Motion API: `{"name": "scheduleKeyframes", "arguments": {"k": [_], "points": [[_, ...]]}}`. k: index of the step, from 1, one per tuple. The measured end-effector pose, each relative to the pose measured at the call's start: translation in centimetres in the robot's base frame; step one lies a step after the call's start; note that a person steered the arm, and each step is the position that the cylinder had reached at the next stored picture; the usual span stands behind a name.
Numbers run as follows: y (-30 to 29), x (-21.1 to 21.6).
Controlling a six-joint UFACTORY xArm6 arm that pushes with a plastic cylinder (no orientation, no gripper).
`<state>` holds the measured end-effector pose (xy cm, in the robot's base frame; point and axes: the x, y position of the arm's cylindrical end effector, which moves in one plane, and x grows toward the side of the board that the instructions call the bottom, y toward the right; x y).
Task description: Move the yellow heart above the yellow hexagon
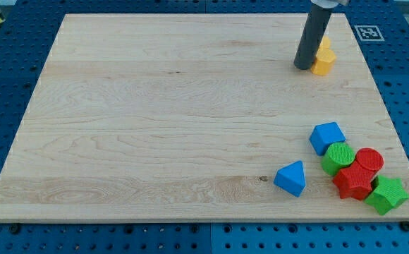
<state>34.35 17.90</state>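
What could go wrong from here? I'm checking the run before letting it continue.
My tip sits against the left side of the two touching yellow blocks, so a push may drag both instead of only the heart. They lie near the board's top-right edge, so a push toward the view's right might slide one off.

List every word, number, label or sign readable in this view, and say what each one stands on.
No readable words or numbers anywhere.
Square black-and-white marker tag, on the blue pegboard by the wooden board's top right corner: a coded pattern, not text.
Blocks, including the yellow blocks beside my tip: no markings visible.
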Motion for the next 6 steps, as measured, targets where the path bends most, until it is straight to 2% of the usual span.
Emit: {"name": "scheduleKeyframes", "arguments": {"k": [2,4,6], "points": [[3.0,0.0],[-1.0,-1.2],[1.8,-3.0]]}}
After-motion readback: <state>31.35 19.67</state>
